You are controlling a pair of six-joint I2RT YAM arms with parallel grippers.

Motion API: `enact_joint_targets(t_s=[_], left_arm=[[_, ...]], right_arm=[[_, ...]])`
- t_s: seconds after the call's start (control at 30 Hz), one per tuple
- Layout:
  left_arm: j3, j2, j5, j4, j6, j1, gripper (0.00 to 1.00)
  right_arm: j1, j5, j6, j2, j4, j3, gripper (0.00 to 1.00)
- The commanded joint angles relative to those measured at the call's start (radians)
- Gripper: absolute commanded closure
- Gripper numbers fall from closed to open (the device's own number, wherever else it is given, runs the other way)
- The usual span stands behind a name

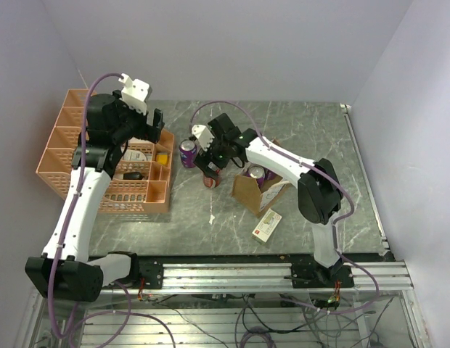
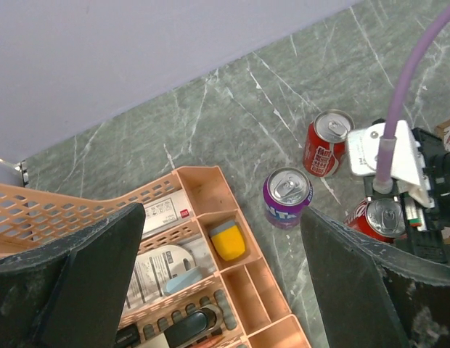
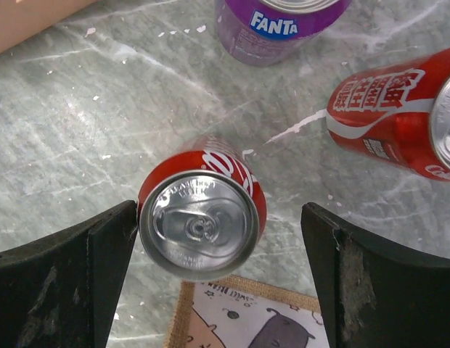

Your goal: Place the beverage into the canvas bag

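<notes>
Hovering over an upright red cola can (image 3: 202, 225) on the grey marbled tabletop (image 3: 80, 109), the right claw (image 3: 218, 217) is spread wide, a finger on either side, not pinching it. The small tan canvas bag (image 1: 247, 194) sits just beside that can. The left claw (image 2: 223, 217) hangs spread above the orange mesh rack (image 2: 210, 177).

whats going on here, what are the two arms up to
The right tool is open around an upright red cola can standing on the table next to the canvas bag, and it isn't gripping the can. What looks like a purple can sits inside the bag. A purple Fanta can and a second red can stand nearby. The left tool hangs open over the orange rack, holding nothing.
</notes>
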Motion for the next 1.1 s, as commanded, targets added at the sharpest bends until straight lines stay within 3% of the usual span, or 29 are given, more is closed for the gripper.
enact_joint_targets(t_s=[0.0, 0.27, 0.47, 0.6, 1.07], left_arm=[[-0.022, -0.040, 0.025, 0.064, -0.014, 0.002, 0.01], [-0.027, -0.042, 0.034, 0.064, -0.008, 0.002, 0.01], [-0.040, -0.045, 0.044, 0.077, -0.003, 0.002, 0.01], [-0.037, -0.040, 0.052, 0.071, 0.000, 0.002, 0.02], [-0.043, -0.031, 0.056, 0.086, 0.014, 0.002, 0.05]], right_arm=[[0.004, -0.047, 0.020, 0.041, -0.014, 0.039, 0.08], [0.004, -0.080, 0.030, 0.071, -0.031, 0.065, 0.28], [0.003, -0.065, 0.020, 0.012, -0.029, 0.063, 0.59], [0.003, -0.115, -0.018, -0.061, -0.077, 0.096, 0.74], [0.004, -0.153, -0.121, -0.339, -0.157, 0.085, 0.77]])
